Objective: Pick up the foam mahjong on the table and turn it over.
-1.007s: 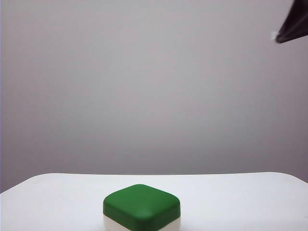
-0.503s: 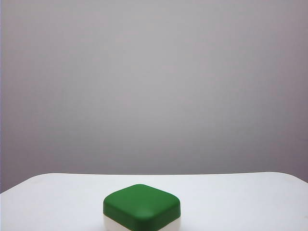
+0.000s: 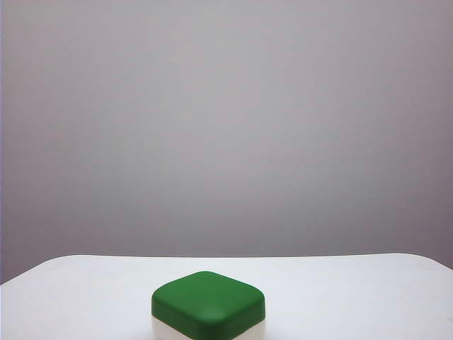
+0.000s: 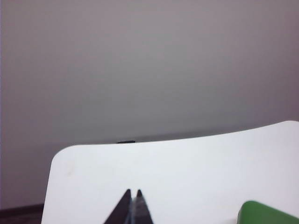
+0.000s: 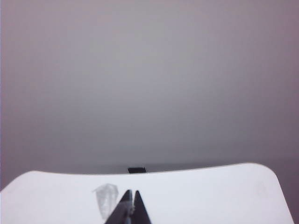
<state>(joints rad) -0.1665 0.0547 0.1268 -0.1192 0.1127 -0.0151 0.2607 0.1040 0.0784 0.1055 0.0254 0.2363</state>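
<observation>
The foam mahjong (image 3: 208,304) lies flat near the front edge of the white table (image 3: 354,290) in the exterior view, its dark green half up and its white half on the tabletop. A green corner of the foam mahjong (image 4: 268,213) also shows in the left wrist view, off to one side of my left gripper (image 4: 133,192). That gripper is shut and empty, its tips together above bare tabletop (image 4: 187,168). My right gripper (image 5: 131,192) is shut and empty too, over the table (image 5: 210,196), with the block out of its view. Neither arm shows in the exterior view.
A plain grey wall stands behind the table. A small dark object (image 5: 137,170) sits at the table's far edge in the right wrist view. A faint grey mark (image 5: 106,198) lies on the tabletop beside the right gripper's tips.
A dark arm part at the upper right corner of the exterior view one second ago has left the picture. The foam mahjong has not moved.
</observation>
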